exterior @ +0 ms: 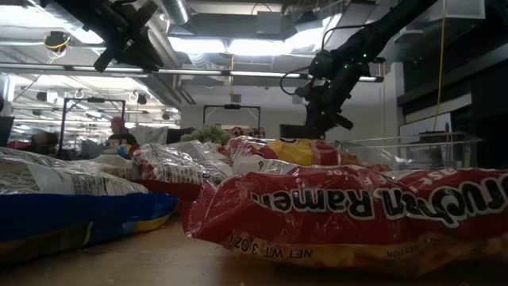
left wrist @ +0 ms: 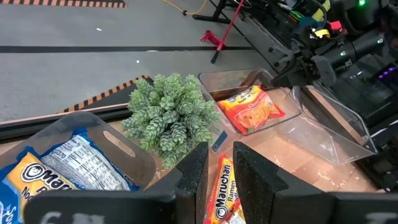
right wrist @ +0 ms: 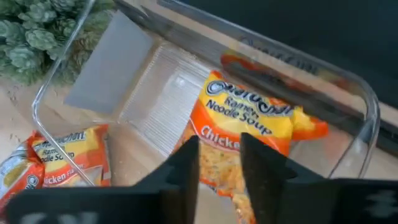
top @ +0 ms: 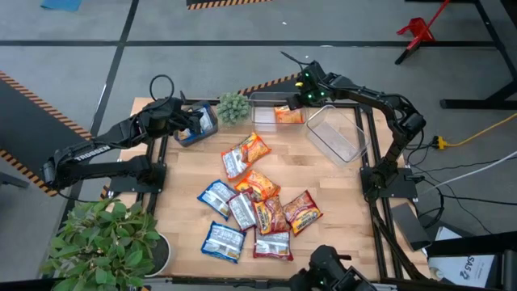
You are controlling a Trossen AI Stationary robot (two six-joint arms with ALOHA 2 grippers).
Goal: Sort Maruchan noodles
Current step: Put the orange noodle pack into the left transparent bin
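Left gripper (top: pixel 191 123): fingers a narrow gap apart, grasping nothing, poised over the far-left bin (top: pixel 196 127).
Far-left bin: holds a blue-and-white packet (left wrist: pixel 68 167).
Right gripper (top: pixel 303 95): fingers slightly parted, empty, hanging above the far-centre clear bin (top: pixel 266 100).
Far-centre clear bin: contains one orange chicken packet (right wrist: pixel 249 134).
Tilted clear bin (top: pixel 335 133): far right on the table, just beside the centre bin.
Small green plant (top: pixel 233 107): between the two far bins.
Maruchan noodles (top: pixel 258 206): loose pile at mid-table and near side, blue-and-white, orange and red packets overlapping.
Orange pair (top: pixel 245 153): lies apart, on the pile's far side.
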